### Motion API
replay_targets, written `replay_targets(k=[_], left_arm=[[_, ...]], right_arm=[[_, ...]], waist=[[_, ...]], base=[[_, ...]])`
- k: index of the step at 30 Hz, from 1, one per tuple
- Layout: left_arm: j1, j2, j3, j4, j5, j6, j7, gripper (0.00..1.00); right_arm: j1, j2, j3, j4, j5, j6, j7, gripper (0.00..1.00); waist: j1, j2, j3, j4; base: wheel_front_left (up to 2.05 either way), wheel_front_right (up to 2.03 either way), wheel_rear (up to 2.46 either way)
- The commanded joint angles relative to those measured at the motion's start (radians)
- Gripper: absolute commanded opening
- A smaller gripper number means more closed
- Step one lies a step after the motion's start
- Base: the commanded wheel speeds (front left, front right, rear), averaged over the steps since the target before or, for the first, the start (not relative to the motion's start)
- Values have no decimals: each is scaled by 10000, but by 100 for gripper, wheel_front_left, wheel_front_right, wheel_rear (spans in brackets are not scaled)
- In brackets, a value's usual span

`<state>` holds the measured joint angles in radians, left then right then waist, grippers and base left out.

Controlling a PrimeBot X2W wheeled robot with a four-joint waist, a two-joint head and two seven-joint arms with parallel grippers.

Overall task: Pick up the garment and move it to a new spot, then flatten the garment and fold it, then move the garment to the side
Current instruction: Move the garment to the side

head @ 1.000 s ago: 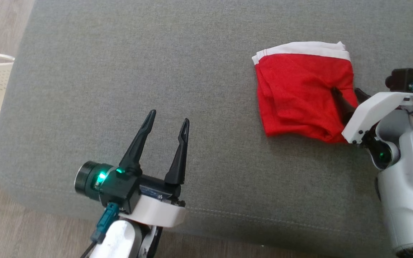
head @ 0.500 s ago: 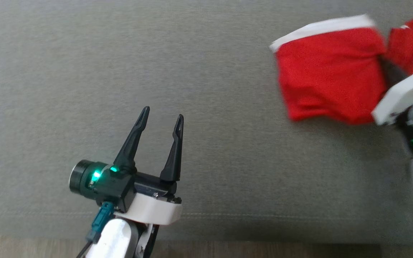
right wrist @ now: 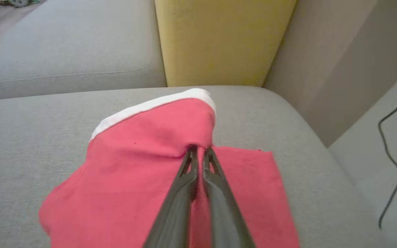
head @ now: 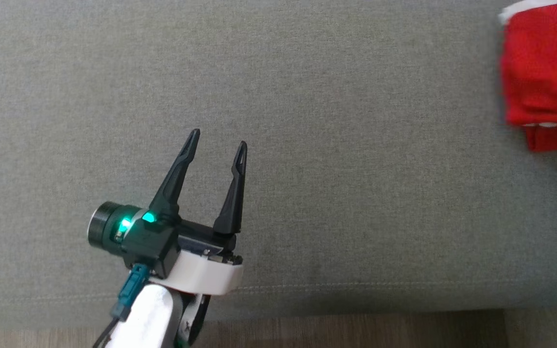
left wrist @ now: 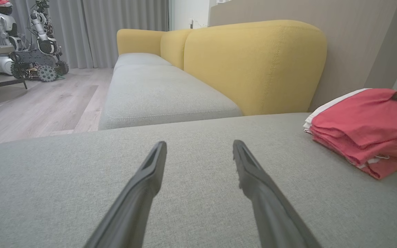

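Bare grey cushion lies open ahead of the left gripper. The garment blocks the far right, and the yellow backrest walls the back.

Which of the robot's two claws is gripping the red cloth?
The right gripper: its fingers are pinched shut on the red garment. The left gripper stands open over the grey sofa cushion, holding nothing.

My left gripper had two long, tapering black fingers on a dark block with green lights, a white collar and a teal plug. My right gripper had matching dark, slotted fingers.
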<state>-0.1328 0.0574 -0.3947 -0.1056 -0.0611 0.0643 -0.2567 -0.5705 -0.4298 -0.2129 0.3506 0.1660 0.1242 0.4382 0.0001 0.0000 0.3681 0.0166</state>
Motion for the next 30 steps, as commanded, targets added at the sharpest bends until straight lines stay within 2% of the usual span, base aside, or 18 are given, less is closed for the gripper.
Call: replay_targets(k=[1, 7, 10, 18, 20, 25, 30], left_arm=[[-280, 41, 377, -344, 85, -45, -51, 100], [-219, 39, 411, -205, 48, -71, -51, 100], [-159, 31, 431, -161, -4, -33, -51, 100], [428, -43, 715, 18, -1096, 350, -51, 100], [584, -50, 765, 70, -1265, 431, -51, 100], [1057, -57, 948, 67, -1352, 634, -51, 100], [1715, 42, 1136, -14, -1222, 494, -51, 100]], right_arm=[[55, -180, -258, -574, -438, 65, -36, 100], [212, 558, -945, -1368, -2163, 65, -865, 100], [363, 1010, -823, -1656, -2381, 65, -1379, 100], [1962, 2824, 1047, -2591, -1460, 65, -3991, 100], [2493, 3080, 1508, -2665, -1190, 65, -4766, 100], [3924, 3613, 1893, -2680, -822, 65, -6567, 100], [5230, 3765, 2089, -2995, -716, 65, -6984, 100]], waist=[[-1, 0, 13, 22], [-1, 0, -291, 121], [-1, 0, -524, 169], [-1, 0, -1775, 355], [-1, 0, -2127, 426], [-1, 0, -2939, 615], [-1, 0, -3486, 686]], base=[[0, 0, 0], [0, 0, 0], [0, 0, 0], [0, 0, 0], [0, 0, 0], [0, 0, 0], [0, 0, 0]])
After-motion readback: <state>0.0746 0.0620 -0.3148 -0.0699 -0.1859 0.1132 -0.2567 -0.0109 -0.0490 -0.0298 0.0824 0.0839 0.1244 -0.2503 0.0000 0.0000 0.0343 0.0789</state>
